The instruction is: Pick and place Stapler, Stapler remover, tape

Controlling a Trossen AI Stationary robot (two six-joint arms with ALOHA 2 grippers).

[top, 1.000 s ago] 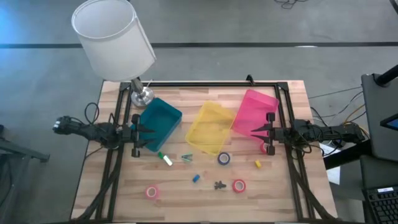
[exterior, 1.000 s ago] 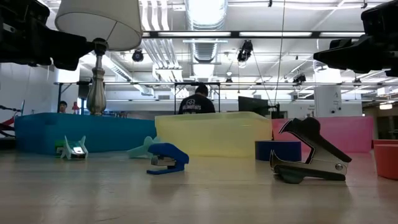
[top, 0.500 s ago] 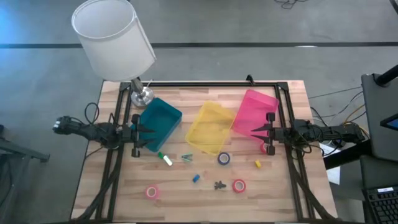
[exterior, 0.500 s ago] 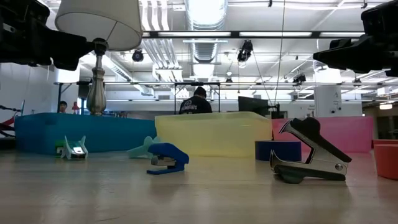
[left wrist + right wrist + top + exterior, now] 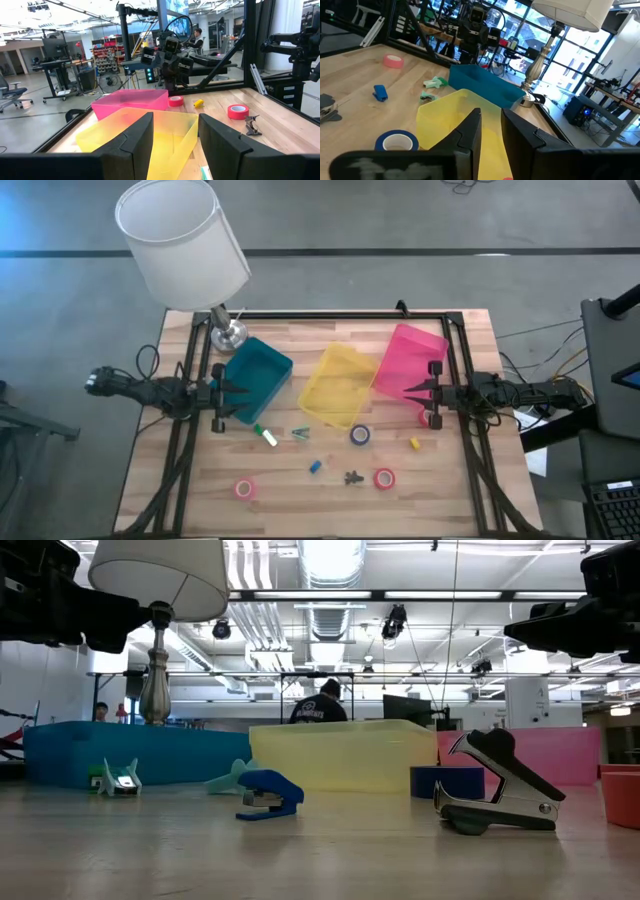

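Wooden tabletop (image 5: 330, 490) framed by black rails, seen from above. Left end effector (image 5: 232, 391) parked at the left edge mid-frame, fingers spread and empty, tips just at the teal bin (image 5: 256, 377). Right end effector (image 5: 420, 390) parked at the right edge mid-frame, likewise spread and empty, tips at the pink bin (image 5: 408, 360). Yellow bin (image 5: 338, 385) between those two, centre of frame.

Below the bins, in the lower half of the frame: blue-purple tape roll (image 5: 360, 435) just under the yellow bin; red tape roll (image 5: 385, 478) lower right of centre; pink tape roll (image 5: 244, 489) lower left. Dark staple remover (image 5: 352, 477) just left of the red roll, looming large at right in the low view (image 5: 495, 795). Small blue stapler (image 5: 315, 467) near centre, a green and white one (image 5: 264, 434) and a pale green piece (image 5: 301, 433) under the teal bin, a small yellow item (image 5: 415, 444) at right.

White-shaded lamp (image 5: 182, 242) at upper left, overhanging the tabletop corner beside the teal bin. Person (image 5: 320, 702) far behind in the low view.
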